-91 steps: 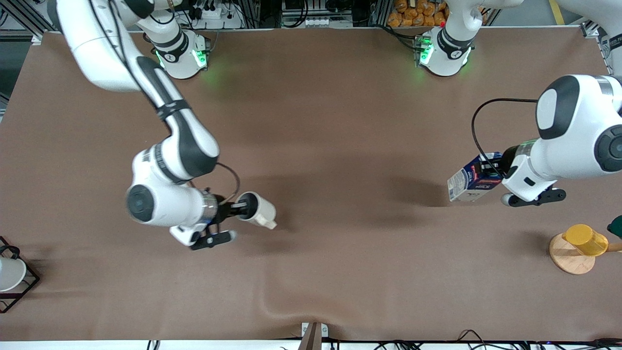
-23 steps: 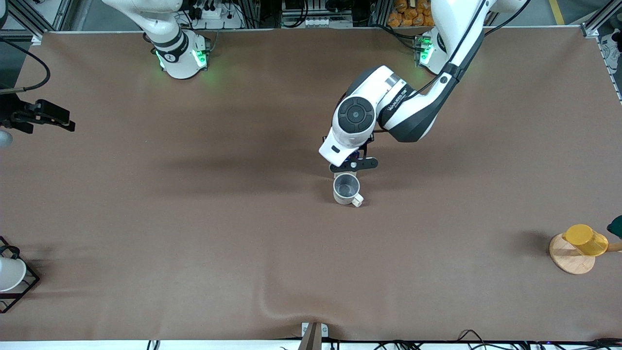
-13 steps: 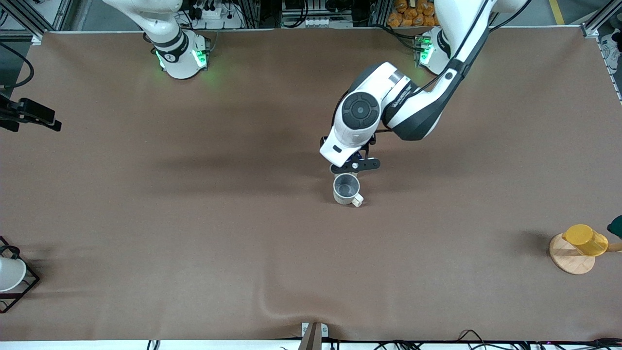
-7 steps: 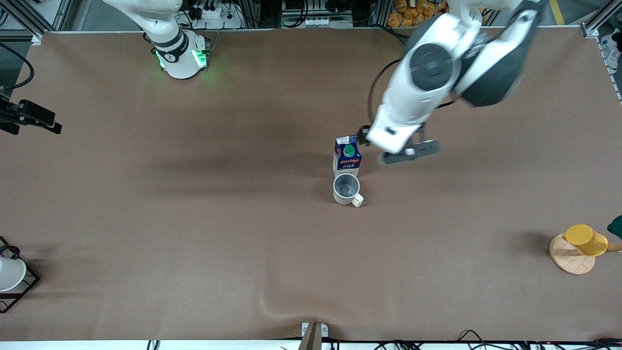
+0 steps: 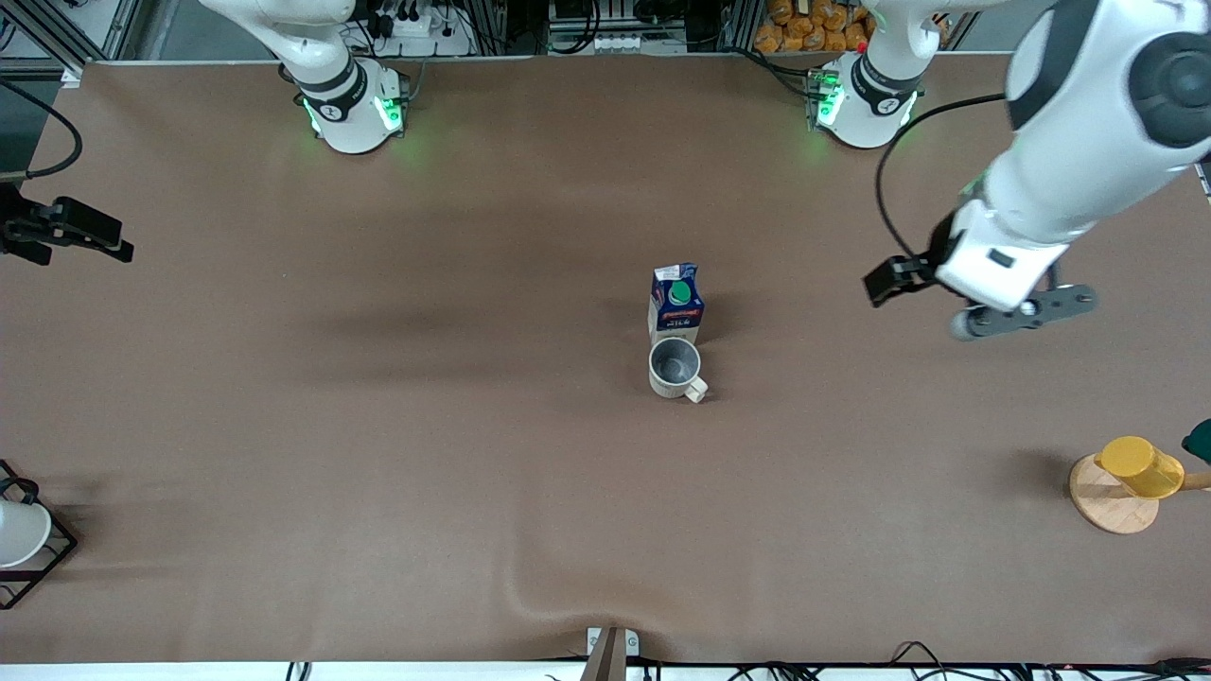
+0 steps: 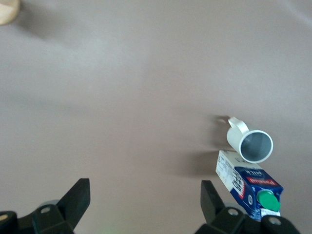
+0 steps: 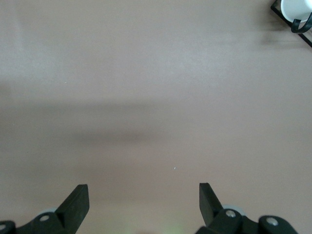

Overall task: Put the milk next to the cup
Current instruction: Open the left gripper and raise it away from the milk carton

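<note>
Milk (image 5: 675, 303) stands upright near the middle of the counter (image 5: 473, 473), green cap up, red band and white panel facing the front camera. Cup (image 5: 674, 367) stands upright just beside it, on the side nearer the front camera; the two look to be touching or nearly so, and I cannot tell which. Cup opening faces up, grey inside visible, handle pointing toward the front camera and slightly toward the left arm's end. In the left wrist view the milk (image 6: 251, 185) and cup (image 6: 253, 144) again sit side by side, nothing gripping either.

Left gripper (image 5: 946, 284) is up in the air over bare counter toward the left arm's end, well apart from the milk. Its jaws stand wide and hold nothing; the left wrist view shows both fingers (image 6: 73, 200) spread with only counter between them.

Right gripper (image 5: 71, 232) is at the edge of the front view, over the right arm's end of the counter, and this arm waits. Jaws wide, nothing held; right wrist view shows fingers (image 7: 73, 202) apart over bare counter.

Also present: yellow cup (image 5: 1140, 466) on a wooden disc (image 5: 1107, 506) at the left arm's end, near the front camera; white cup (image 5: 19, 532) in a black wire rack (image 5: 47, 563) at the right arm's end.
</note>
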`<action>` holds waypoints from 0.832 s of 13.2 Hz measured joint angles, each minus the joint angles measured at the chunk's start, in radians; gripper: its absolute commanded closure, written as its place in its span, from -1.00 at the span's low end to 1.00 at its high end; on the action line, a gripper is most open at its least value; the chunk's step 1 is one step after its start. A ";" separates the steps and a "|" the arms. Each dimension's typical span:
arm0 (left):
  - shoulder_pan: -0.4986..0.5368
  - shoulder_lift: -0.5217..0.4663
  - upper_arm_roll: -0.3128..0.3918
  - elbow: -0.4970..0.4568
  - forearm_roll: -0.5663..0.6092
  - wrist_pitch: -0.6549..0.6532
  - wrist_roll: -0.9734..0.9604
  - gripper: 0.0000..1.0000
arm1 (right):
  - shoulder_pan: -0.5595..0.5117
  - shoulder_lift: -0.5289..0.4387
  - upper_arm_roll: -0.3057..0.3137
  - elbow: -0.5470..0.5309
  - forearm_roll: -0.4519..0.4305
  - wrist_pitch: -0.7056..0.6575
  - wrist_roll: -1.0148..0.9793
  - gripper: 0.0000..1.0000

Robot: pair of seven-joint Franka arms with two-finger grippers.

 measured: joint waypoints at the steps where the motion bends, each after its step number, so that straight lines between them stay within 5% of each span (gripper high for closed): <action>1: 0.013 -0.011 0.000 0.000 0.010 0.000 0.001 -1.00 | 0.000 0.000 0.000 -0.002 0.000 0.000 0.000 -1.00; 4: 0.027 -0.041 0.020 0.000 0.038 0.000 0.046 -1.00 | 0.000 0.000 -0.001 -0.004 -0.001 0.003 0.000 -1.00; 11: -0.013 -0.080 0.197 0.014 -0.013 -0.045 0.266 -1.00 | -0.001 0.000 -0.004 -0.006 -0.001 -0.004 0.000 -1.00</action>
